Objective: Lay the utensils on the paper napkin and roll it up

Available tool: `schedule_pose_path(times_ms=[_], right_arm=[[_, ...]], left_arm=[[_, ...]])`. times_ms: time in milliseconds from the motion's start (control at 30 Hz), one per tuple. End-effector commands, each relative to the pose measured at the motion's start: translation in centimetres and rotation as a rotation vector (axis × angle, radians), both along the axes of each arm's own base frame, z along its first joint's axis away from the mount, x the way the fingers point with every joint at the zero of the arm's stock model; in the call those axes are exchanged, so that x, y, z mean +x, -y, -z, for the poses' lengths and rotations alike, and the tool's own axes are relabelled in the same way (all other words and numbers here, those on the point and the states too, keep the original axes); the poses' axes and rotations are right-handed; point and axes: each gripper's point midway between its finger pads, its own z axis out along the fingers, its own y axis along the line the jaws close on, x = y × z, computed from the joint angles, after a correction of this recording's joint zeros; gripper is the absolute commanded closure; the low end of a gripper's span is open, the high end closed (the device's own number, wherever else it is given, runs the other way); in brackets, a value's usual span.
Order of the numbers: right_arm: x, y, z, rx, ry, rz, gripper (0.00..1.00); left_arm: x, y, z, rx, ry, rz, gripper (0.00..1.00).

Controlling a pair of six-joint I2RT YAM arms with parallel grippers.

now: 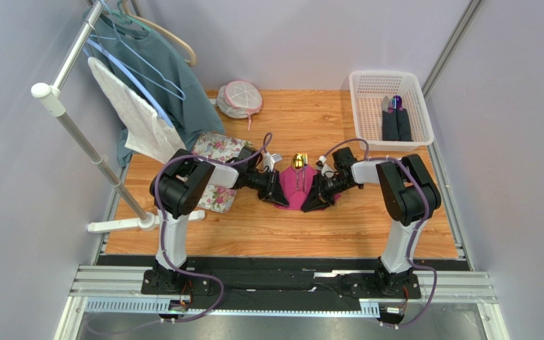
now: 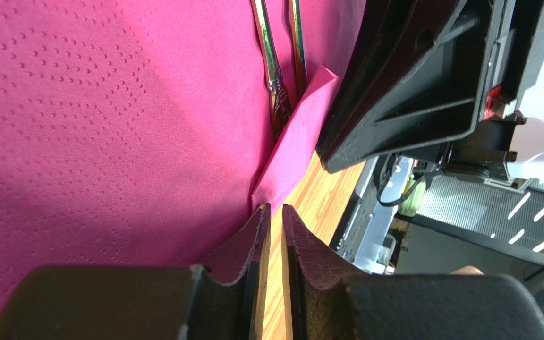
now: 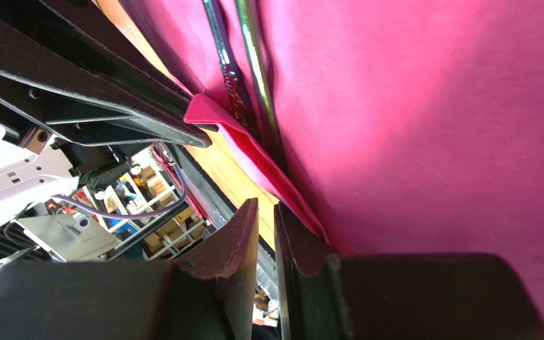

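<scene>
Your left gripper (image 2: 271,212) is holding its jaws drawn to a thin slit with wood showing through. The napkin (image 2: 112,142) edge is meeting its fingertips (image 2: 253,237) (whether it is nipped, you cannot tell). Your right gripper (image 3: 265,212) is sitting much the same on the other side, jaws almost closed, with the napkin's turned-up edge running in behind one finger. Both grippers are resting low at the napkin's near edge, tips facing each other and close together.

One napkin is lying in the middle of the table (image 1: 289,234). It is plain magenta paper, faintly dimpled, and its near edge is curling up into a flap. Two utensils (image 2: 276,64) are lying on it side by side, their thin shiny handles just beside each other and pointing toward you. A rounded gold end (image 1: 298,161) is poking past the far edge.
</scene>
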Motion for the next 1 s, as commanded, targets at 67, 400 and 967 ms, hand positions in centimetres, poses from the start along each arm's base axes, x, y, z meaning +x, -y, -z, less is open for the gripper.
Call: schedule_pose_path(times_ms=[67, 400, 967], right_arm=[[-0.2, 1.7, 1.1, -0.010, 0.001, 0.023, 0.81], [-0.4, 4.2, 2.0, -0.044, 0.000, 0.045, 0.83], [0.6, 5.1, -2.0, 0.008, 0.102, 0.062, 0.85]], left_arm=[[0.3, -0.9, 2.1, 0.065, 0.002, -0.022, 0.80], [0.2, -1.2, 2.3, 0.074, 0.001, -0.023, 0.80], [0.5, -1.0, 1.3, 0.050, 0.039, -0.014, 0.80]])
